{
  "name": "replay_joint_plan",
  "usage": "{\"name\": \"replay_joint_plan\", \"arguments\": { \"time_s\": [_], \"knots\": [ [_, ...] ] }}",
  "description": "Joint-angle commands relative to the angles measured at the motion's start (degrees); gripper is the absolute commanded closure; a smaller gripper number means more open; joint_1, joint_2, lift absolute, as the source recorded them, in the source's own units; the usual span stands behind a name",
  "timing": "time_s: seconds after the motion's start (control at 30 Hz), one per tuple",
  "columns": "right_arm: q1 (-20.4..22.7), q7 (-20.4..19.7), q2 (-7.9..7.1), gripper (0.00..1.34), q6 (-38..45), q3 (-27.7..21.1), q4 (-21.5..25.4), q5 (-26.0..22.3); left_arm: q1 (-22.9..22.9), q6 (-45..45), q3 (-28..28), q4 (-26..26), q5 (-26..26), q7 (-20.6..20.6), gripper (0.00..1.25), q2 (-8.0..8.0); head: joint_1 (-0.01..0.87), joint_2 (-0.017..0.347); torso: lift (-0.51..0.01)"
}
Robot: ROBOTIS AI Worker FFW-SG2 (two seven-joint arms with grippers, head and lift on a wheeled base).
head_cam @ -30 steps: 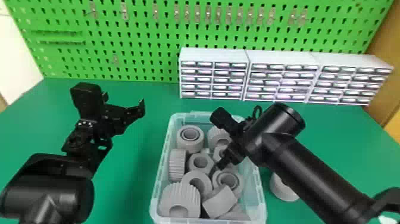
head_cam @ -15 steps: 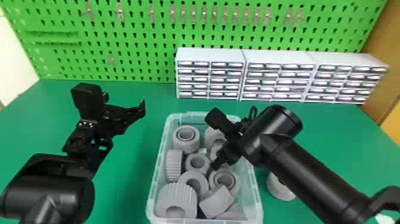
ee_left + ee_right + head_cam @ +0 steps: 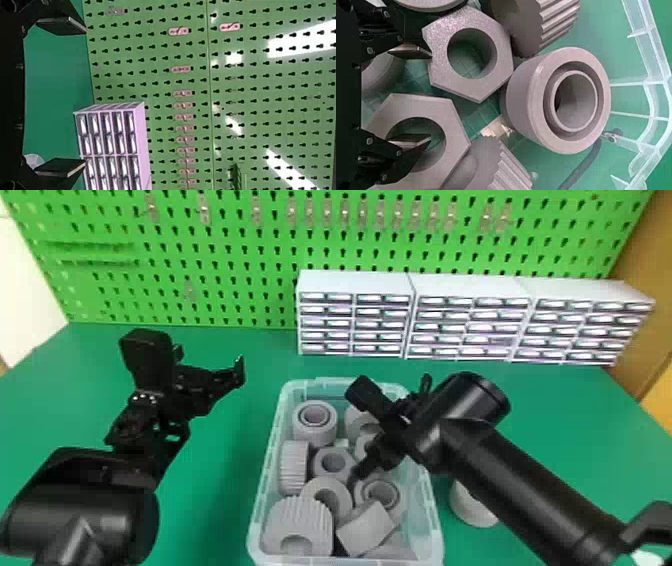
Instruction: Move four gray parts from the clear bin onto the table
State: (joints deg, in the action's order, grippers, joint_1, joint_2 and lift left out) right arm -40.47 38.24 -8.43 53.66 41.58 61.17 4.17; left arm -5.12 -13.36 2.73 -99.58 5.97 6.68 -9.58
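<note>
Head view, clear bin: clear plastic bin (image 3: 264, 490), heaped with gray parts (image 3: 297, 525), right of the left black gripper (image 3: 209, 362).
Left wrist view, fingers (image 3: 61, 168): wide apart, nothing held.
Right wrist view, hexagonal gray ring (image 3: 443, 113): partly between the parted fingers of the right black gripper (image 3: 430, 96); probably stiff, light; pinch its wall.

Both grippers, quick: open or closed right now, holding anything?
Left gripper: open, empty.
Right gripper: open, at the gray parts, none gripped.

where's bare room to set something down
Bare table shows between the left hand and the clear bin, and between the right arm and the drawer units. The bin is crowded with gray parts plus the right hand.
</note>
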Motion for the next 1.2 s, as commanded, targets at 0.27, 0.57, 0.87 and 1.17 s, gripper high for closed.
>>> {"name": "replay_joint_plan", "arguments": {
  "time_s": [0.27,0.57,0.87,1.17],
  "knots": [
    [-0.05,-0.01,-0.62,0.52,-0.48,-2.3,-0.88,2.86,0.02,0.0,-0.09,0.0,0.0,0.0,0.11,0.0,0.678,0.034,-0.05],
    [0.12,-0.01,-0.98,0.53,-1.18,-3.09,-2.29,3.22,0.02,0.0,-0.18,0.0,0.0,0.0,0.11,0.0,0.678,0.034,-0.05],
    [0.39,-0.01,-0.71,0.53,-2.06,-2.56,-3.08,2.07,0.02,0.0,-0.18,0.0,0.0,0.0,0.11,0.0,0.678,0.034,-0.05],
    [0.65,-0.01,-0.54,0.53,-3.65,-2.03,-4.13,0.49,0.02,0.0,-0.18,0.0,0.0,0.0,0.11,0.0,0.678,0.034,-0.05]
  ]
}}
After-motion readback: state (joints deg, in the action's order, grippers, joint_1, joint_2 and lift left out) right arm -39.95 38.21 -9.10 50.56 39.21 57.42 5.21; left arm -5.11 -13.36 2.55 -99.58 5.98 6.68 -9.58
